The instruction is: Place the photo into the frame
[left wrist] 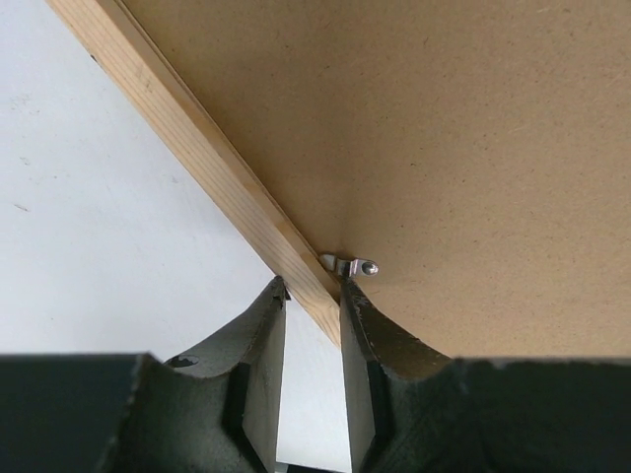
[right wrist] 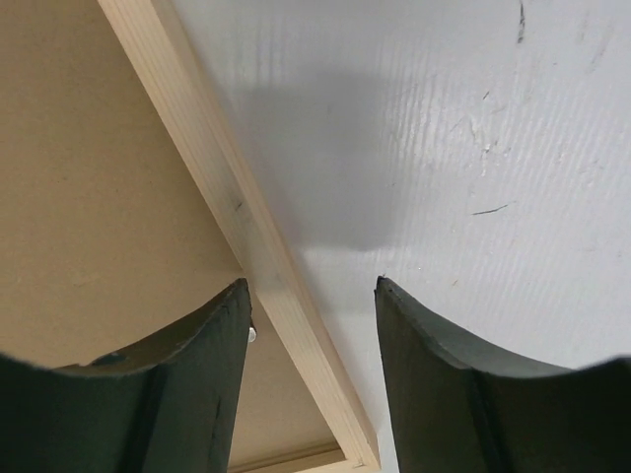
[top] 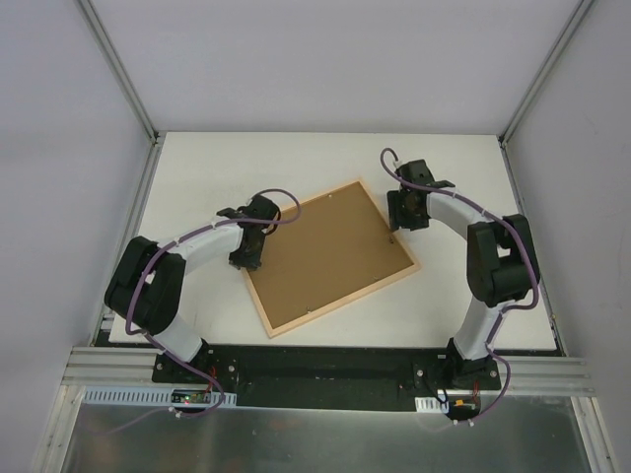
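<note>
The frame (top: 345, 299) of light wood lies face down on the white table, tilted, with the brown backing board (top: 320, 251) set in it. The photo is hidden. My left gripper (top: 246, 260) is at the frame's left rail. In the left wrist view its jaws (left wrist: 314, 286) stand close on either side of the rail (left wrist: 197, 148), beside a small metal clip (left wrist: 357, 266). My right gripper (top: 396, 229) is at the right rail nearer the near corner. It is open (right wrist: 314, 288) and straddles the rail (right wrist: 207, 168), one finger over the board (right wrist: 89, 197), the other over the table.
White table (top: 217, 168) with grey enclosure walls on three sides. The arms' bases sit on a black rail (top: 315, 370) at the near edge.
</note>
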`<act>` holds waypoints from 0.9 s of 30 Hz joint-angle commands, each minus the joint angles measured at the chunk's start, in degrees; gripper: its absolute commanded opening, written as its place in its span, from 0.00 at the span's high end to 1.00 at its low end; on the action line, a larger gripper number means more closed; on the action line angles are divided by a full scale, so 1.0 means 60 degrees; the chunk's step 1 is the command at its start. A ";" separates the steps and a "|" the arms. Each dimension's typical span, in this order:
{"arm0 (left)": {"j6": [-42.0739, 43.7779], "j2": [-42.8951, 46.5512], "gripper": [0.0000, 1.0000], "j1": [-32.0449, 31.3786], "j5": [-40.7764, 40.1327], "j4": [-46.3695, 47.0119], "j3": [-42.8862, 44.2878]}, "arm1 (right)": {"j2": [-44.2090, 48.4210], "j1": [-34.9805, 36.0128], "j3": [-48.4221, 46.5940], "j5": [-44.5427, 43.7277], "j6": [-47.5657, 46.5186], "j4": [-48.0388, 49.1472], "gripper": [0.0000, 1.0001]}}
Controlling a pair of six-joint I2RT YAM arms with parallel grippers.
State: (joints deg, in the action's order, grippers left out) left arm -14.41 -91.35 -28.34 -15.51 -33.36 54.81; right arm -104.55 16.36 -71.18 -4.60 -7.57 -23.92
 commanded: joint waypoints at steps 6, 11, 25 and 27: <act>0.0395 0.0474 1.00 0.0650 0.0139 -0.0225 0.0401 | 0.0374 -0.0046 0.0758 0.1220 0.0660 0.0529 0.52; 0.0527 0.0240 1.00 0.0841 0.0314 -0.0123 0.0665 | 0.0594 -0.0075 0.1198 0.1572 0.0998 0.0735 0.54; -0.0424 -0.0770 0.72 0.1515 0.0534 -0.0284 0.1880 | 0.1707 -0.0134 0.2970 0.1471 0.2579 0.1350 0.67; -0.0599 -0.0771 0.60 0.1559 0.0621 -0.0371 0.2143 | 0.1985 -0.0134 0.3277 0.1426 0.2857 0.1423 0.68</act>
State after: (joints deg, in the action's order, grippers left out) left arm -14.87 -95.77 -19.73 -13.34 -33.63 63.46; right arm -96.14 15.49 -55.05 4.47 5.08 -13.67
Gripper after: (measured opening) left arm 0.313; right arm 0.331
